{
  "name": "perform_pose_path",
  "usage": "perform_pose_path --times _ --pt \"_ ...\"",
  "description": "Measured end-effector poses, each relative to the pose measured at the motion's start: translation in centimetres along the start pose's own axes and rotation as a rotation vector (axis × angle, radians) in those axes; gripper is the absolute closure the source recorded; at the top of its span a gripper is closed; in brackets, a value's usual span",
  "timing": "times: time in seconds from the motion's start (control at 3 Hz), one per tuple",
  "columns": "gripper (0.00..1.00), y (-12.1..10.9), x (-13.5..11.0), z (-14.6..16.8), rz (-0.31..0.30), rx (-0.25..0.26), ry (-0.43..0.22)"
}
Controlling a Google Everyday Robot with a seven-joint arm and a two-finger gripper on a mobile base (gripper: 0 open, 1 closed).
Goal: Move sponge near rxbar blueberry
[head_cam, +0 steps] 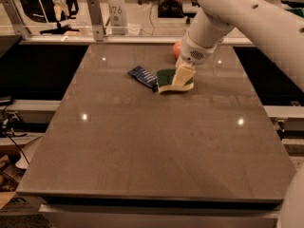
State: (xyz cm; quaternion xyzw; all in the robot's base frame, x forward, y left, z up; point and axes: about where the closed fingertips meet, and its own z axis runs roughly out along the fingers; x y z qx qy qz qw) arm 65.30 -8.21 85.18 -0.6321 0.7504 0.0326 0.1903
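Observation:
The sponge (pixel 167 79), dark green on top with pale yellow foam along its edge, lies on the brown table (pixel 156 141) at the far middle. The rxbar blueberry (pixel 143 76), a slim dark blue wrapper with white print, lies just left of it, its right end touching or almost touching the sponge. My gripper (pixel 183 75) hangs from the white arm (pixel 209 27) and sits on the sponge's right half, hiding that part.
A red apple (pixel 176 49) shows partly behind the arm's wrist, just beyond the sponge. A metal rail and posts (pixel 95 18) run along the table's far edge. The table drops off at the left, right and front edges.

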Motion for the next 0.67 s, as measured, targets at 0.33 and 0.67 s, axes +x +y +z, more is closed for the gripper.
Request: perform_pose_path --times 0.33,0.67 --pt "0.0 0.07 -0.05 0.18 -0.001 -0.003 0.001" --pt "0.0 0.07 -0.05 0.19 -0.001 -0.003 0.001"
